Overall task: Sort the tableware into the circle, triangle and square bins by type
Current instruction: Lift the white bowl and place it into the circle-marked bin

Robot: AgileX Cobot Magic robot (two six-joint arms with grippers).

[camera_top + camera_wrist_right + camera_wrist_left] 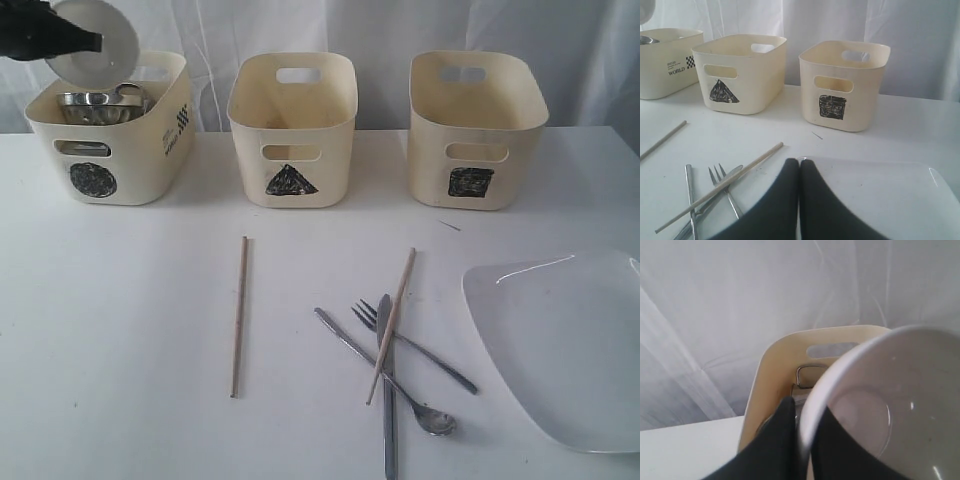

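The white table (120,330) is cut off at the near edge and at both sides of the exterior view. The large white plate (570,340) is cropped at the right edge, so its full outline cannot be seen. Three cream bins are lined up along the back: the circle bin (150,150) on the left, the triangle bin (250,150) in the middle and the square bin (430,160) on the right, with bare table between them. The insides of the triangle and square bins are mostly hidden by their front walls. Steel vessels (100,103) are seen inside the circle bin, but they cannot be told apart.

The white bowl (880,410) is held tilted above the circle bin's back left corner. Its rim is pinched by the left gripper (802,412), one finger inside and one outside. Most of that arm is out of the exterior view. The right gripper (799,165) is shown only by its wrist camera, fingers pressed together on nothing, high above the table.

One chopstick (238,316) is laid alone on open table, left of centre. The second chopstick (391,325) is laid across the knife (387,400), the fork (410,345) and the spoon (437,422), which are crossed in one heap near the plate. The knife's end is cut off by the bottom edge.
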